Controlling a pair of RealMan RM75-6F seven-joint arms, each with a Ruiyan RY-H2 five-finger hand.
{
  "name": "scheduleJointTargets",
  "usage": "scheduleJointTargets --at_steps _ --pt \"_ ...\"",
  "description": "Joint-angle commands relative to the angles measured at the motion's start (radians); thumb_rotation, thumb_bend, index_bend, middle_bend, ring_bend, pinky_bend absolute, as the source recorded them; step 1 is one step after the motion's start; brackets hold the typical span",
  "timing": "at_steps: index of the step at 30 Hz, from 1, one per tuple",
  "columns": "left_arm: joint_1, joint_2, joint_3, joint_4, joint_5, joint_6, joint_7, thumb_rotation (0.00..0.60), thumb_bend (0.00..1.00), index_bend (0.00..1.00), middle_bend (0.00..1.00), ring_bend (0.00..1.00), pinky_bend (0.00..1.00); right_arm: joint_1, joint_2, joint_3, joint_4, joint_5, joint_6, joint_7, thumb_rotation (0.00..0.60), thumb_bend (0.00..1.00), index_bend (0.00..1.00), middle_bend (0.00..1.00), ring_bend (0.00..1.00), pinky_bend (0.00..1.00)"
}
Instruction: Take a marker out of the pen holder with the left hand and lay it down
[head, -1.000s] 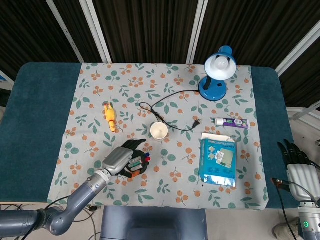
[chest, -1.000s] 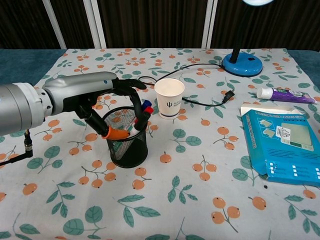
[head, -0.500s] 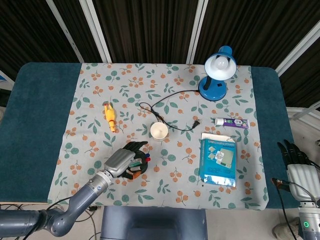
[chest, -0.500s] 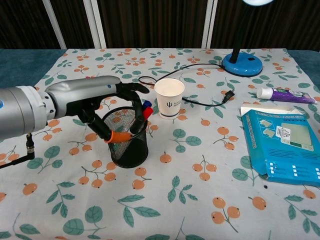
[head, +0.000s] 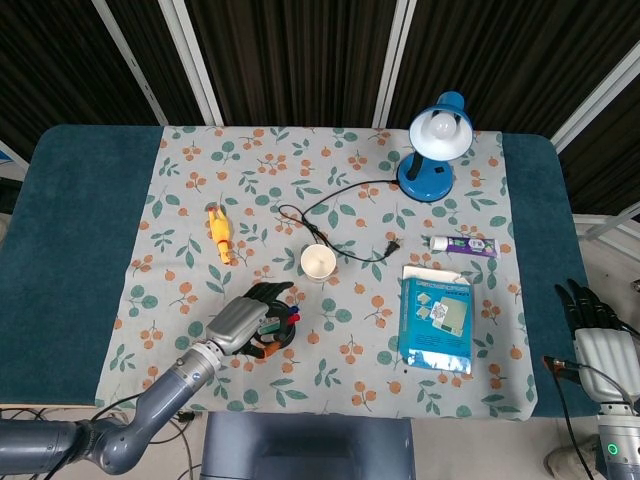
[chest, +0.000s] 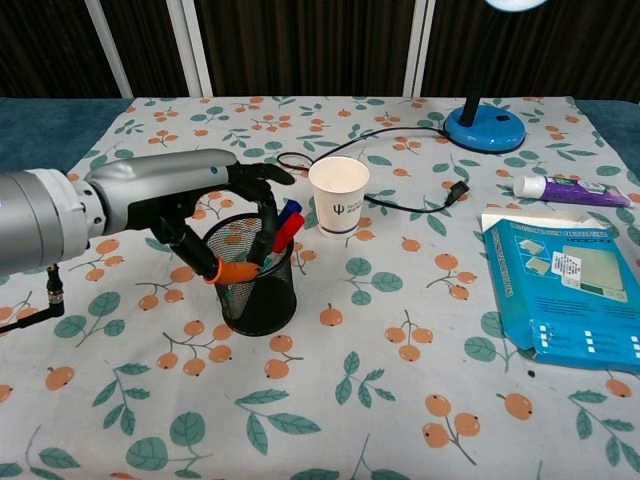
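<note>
A black mesh pen holder (chest: 256, 291) stands on the floral cloth near the front left, also seen from above as the pen holder (head: 279, 337). A red marker (chest: 285, 230) and a blue marker (chest: 291, 209) lean out of its right side. My left hand (chest: 190, 205) arches over the holder, dark fingers (chest: 266, 215) dipping inside just left of the red marker, and its orange-tipped thumb sits at the near-left rim. Whether it pinches a marker is hidden. My right hand (head: 586, 305) hangs off the table's right edge, fingers straight and holding nothing.
A paper cup (chest: 339, 195) stands just right of and behind the holder. A black cable (chest: 400, 135) runs toward the blue lamp (head: 435, 150). A blue box (chest: 560, 290), a purple tube (chest: 560, 188) and a yellow toy (head: 219, 233) lie on the cloth.
The left hand's fingers have drawn leftward toward the thumb inside the holder, uncovering more of the red marker. The right hand has not moved.
</note>
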Motion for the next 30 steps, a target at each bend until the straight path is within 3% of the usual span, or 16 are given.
scheduleJointTargets --at_steps 1,24,30 --pt "-0.001 0.003 0.002 0.000 -0.002 0.001 0.005 0.600 0.33 0.49 0.01 0.00 0.00 0.000 0.000 0.000 0.000 0.000 0.000 -0.001 0.600 0.16 0.02 0.00 0.07 0.18" --pt "-0.012 0.035 0.004 -0.042 -0.033 0.017 0.028 0.600 0.38 0.55 0.04 0.00 0.00 0.000 0.000 -0.001 0.000 0.001 -0.001 -0.002 0.600 0.17 0.02 0.00 0.07 0.18" --pt "0.018 0.112 -0.002 -0.144 0.058 0.059 -0.012 0.600 0.39 0.54 0.04 0.00 0.00 0.000 0.000 -0.001 0.000 0.002 -0.002 -0.002 0.600 0.17 0.02 0.00 0.07 0.18"
